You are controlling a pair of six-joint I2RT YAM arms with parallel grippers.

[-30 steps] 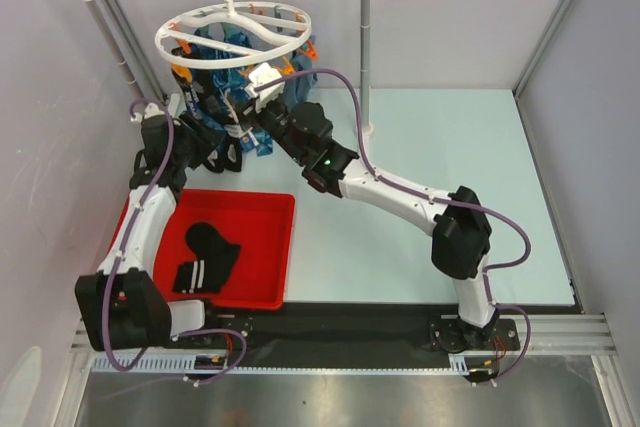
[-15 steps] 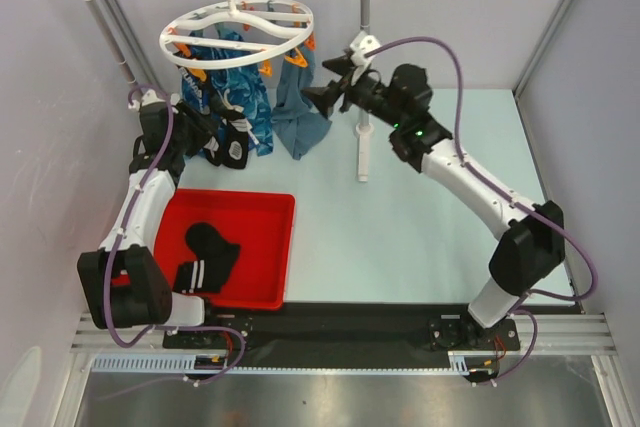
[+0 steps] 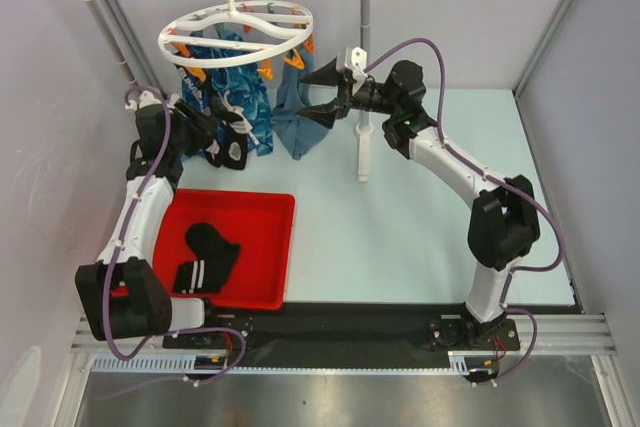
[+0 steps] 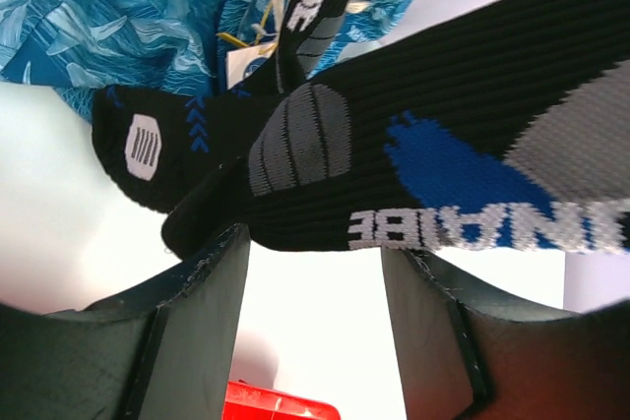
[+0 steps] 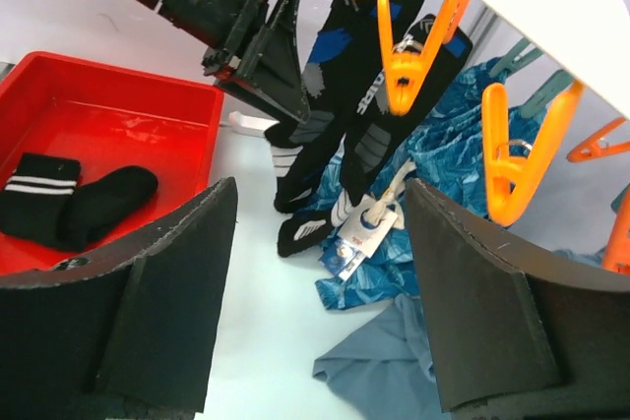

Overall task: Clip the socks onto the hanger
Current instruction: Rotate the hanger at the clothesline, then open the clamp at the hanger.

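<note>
Your left gripper [image 4: 315,255] stands spread, with bare space between its two fingers and nothing pinched. The hanging socks [image 4: 394,145] dangle right at its fingertips. A black one with white lettering crosses just above the gap, and you cannot tell whether it touches the tips. Past those socks, further out from that gripper, hangs the blue patterned cloth [image 4: 128,17]. Your right gripper [image 3: 316,98] is also wide apart and carries nothing. It is raised in the air just beside the post of the grey rail stand [image 3: 364,67]. Ahead of it and up to its right runs the white rim of the hanger [image 5: 532,7], with orange clips [image 5: 404,46] pointing down. Straight ahead of it the same black socks hang from the ring, and the left gripper reaches them from the far side. Below and to the left of the right fingers sits the red tray [image 5: 118,115]. Two spare socks [image 5: 74,204] lie in it, one with white stripes at the cuff.
</note>
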